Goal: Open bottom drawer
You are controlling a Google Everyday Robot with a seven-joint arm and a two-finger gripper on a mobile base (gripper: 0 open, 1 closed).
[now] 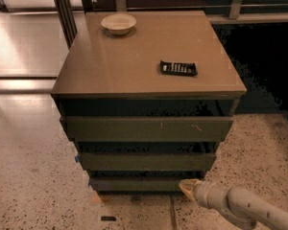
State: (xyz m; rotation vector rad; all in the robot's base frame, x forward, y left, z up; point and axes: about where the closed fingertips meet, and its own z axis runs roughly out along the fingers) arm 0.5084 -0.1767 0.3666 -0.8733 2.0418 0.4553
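The bottom drawer point(134, 184) is the shortest, darkest front, low on the cabinet just above the floor. Above it sit a mid-sized olive-brown drawer front point(146, 161) and the widest olive drawer front point(146, 129) with pale scratches. My gripper point(186, 185) comes in from the lower right on a pale arm. Its cream tip is moving down in front of the right end of the bottom drawer front.
A white bowl point(118, 23) and a black remote-like object point(178, 68) lie on the cabinet top point(134, 56). Speckled floor point(33, 176) surrounds the cabinet. A dark post point(63, 8) stands at the back left. A dark area lies to the right.
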